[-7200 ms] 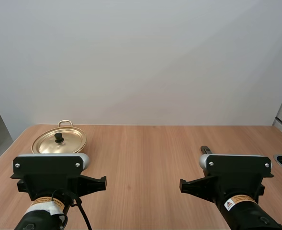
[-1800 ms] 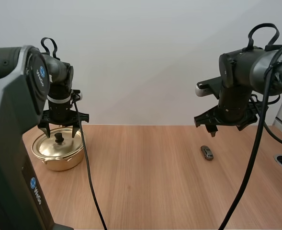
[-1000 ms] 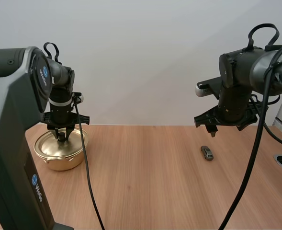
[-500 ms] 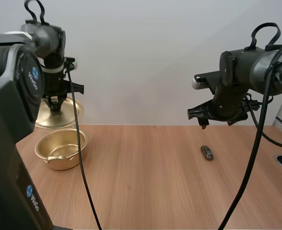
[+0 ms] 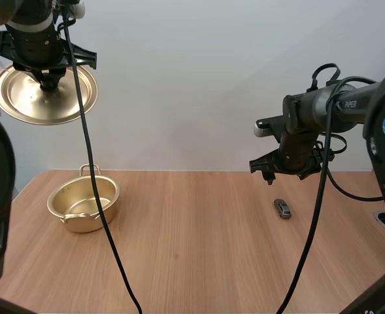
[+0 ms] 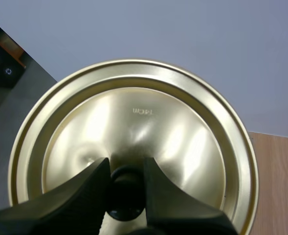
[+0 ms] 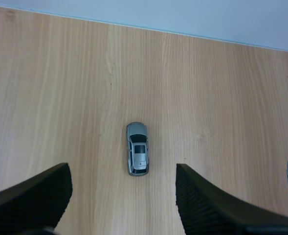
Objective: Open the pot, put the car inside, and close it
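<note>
Brass-coloured lid (image 5: 45,98) is off the pot (image 5: 82,204), hanging high over the table's (image 5: 199,261) far-left corner, well apart from the pot. My left gripper (image 6: 126,169) has it by the black knob (image 6: 125,198): fingers closed to knob width, tips pinching it from both sides. The wrist camera looks straight onto the lid's top face. Pot stands open and upright near the far-left corner, one loop handle toward the far edge. Small grey car (image 7: 138,155) sits on its wheels on bare wood, toward the far edge on the table's right side. My right gripper (image 7: 121,175) hovers well above it with fingers spread wide, gripping nothing. From that wrist camera the car lies between the two fingers, lengthwise along them, touching neither.
</note>
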Tool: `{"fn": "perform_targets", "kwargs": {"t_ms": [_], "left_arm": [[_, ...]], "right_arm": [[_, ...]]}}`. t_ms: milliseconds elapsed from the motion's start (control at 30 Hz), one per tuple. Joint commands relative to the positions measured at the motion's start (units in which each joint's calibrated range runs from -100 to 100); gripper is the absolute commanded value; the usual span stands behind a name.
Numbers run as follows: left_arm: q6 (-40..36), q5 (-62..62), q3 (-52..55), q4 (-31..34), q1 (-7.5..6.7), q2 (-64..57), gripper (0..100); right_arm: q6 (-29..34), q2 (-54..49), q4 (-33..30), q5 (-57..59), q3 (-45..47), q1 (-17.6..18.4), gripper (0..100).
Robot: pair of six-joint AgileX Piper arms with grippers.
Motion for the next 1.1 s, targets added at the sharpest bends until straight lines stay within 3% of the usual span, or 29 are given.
{"fn": "perform_targets", "kwargs": {"t_ms": [0,567,1067], "left_arm": [[1.2,0.0,-0.1,-0.1,-0.02,-3.7,0],[3.4,0.0,0.1,-4.2,-0.02,-16.0,0],[3.4,0.0,0.5,-4.2,-0.02,-16.6,0]], "right_arm": [[1.2,4.3,-1.4,-2.0,0.0,-0.1,100],[1.2,14.0,-2.0,-16.3,0.0,-0.4,100],[3.4,23.3,-0.6,-19.2,0.0,-4.2,100]]}}
